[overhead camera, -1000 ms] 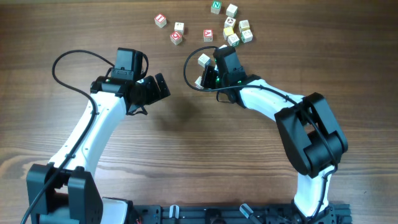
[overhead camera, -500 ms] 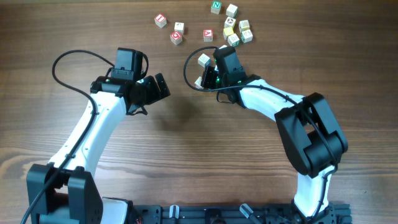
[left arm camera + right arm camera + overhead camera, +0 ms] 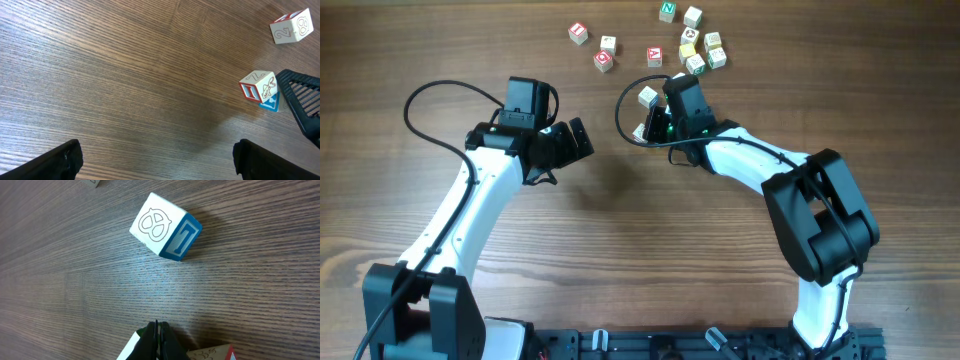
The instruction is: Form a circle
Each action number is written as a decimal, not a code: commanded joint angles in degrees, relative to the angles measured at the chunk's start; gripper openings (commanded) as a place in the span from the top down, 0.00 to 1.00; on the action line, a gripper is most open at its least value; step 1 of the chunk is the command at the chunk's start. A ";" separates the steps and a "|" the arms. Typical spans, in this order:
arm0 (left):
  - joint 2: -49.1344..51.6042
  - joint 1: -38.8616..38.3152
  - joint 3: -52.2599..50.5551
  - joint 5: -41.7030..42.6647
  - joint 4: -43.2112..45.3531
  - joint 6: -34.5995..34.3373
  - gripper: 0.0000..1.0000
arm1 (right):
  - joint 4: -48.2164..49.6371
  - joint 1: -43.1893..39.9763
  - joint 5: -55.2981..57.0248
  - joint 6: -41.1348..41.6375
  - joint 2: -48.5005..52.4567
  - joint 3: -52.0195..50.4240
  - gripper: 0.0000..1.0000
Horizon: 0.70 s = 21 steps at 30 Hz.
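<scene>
No circle shows; the letter cubes lie scattered. A loose row of cubes [image 3: 604, 60] and a tight cluster [image 3: 703, 52] sit at the table's far edge. My right gripper [image 3: 649, 115] [image 3: 157, 326] is shut and empty, low over the table, with its tips between a white-green cube [image 3: 134, 350] and a red-edged cube [image 3: 214, 353]. A white cube with a blue side [image 3: 166, 226] lies just ahead of it. My left gripper [image 3: 582, 140] [image 3: 160, 160] stands wide open over bare wood, to the left of a red-edged cube [image 3: 258, 86].
A cube marked 2 [image 3: 291, 27] lies further off. A black cable [image 3: 625, 100] loops by the right wrist. The right gripper's black finger [image 3: 302, 100] reaches into the left wrist view beside a blue-edged cube [image 3: 270, 103].
</scene>
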 commanded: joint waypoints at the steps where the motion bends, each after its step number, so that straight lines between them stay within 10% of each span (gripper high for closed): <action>1: -0.07 0.35 -0.09 -0.52 -0.02 1.09 0.00 | -0.07 0.20 -0.96 -0.57 1.36 1.18 0.95; 21: -0.07 0.35 -0.09 -0.55 -0.02 1.09 0.00 | -1.29 -0.09 5.86 -2.12 -1.01 2.08 0.95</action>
